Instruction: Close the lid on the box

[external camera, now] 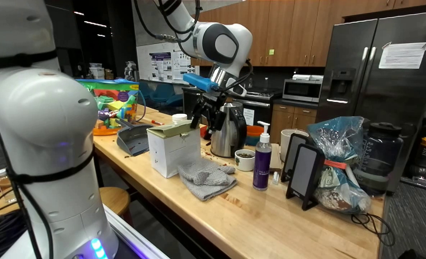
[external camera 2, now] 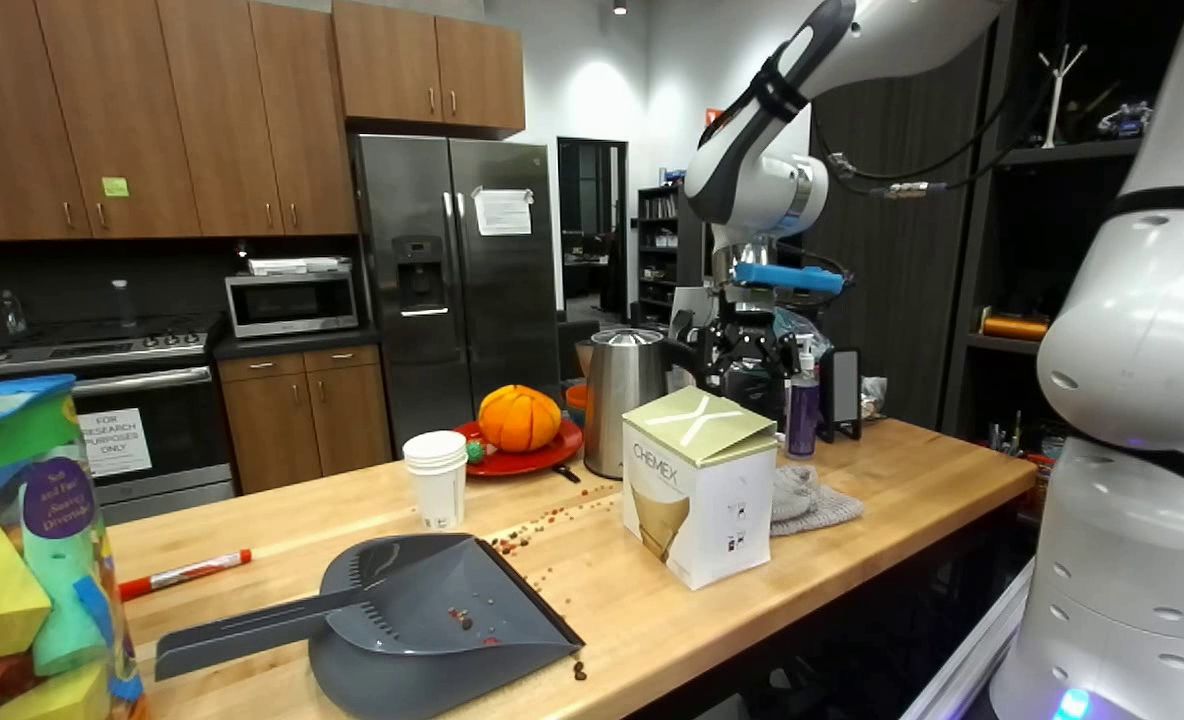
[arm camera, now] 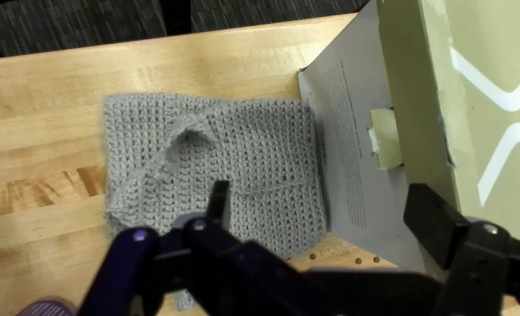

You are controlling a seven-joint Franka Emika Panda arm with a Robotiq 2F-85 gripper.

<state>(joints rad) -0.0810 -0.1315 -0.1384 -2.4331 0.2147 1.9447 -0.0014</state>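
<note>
The white box (external camera 2: 702, 505) stands upright on the wooden table, "CHEMEX" printed on one side. Its olive-green lid (external camera 2: 700, 420) lies over the top, a little raised along the edge nearer my gripper. That edge's front strip (arm camera: 416, 87) is bent downward, and a small tab (arm camera: 386, 138) sticks out against the box's outer wall. My gripper (external camera: 206, 124) is beside and slightly above this edge, pointing down. Its fingers are wide apart with nothing between them. In the wrist view one finger (arm camera: 431, 215) overlaps the lid's edge; I cannot tell whether they touch.
A grey knitted cloth (arm camera: 242, 166) lies against the box under my gripper. Close behind stands the steel kettle (external camera: 223, 133). A small bowl (external camera: 244, 160) and purple soap bottle (external camera: 262, 162) stand near the cloth. A grey dustpan (external camera 2: 432, 620) is on the box's far side.
</note>
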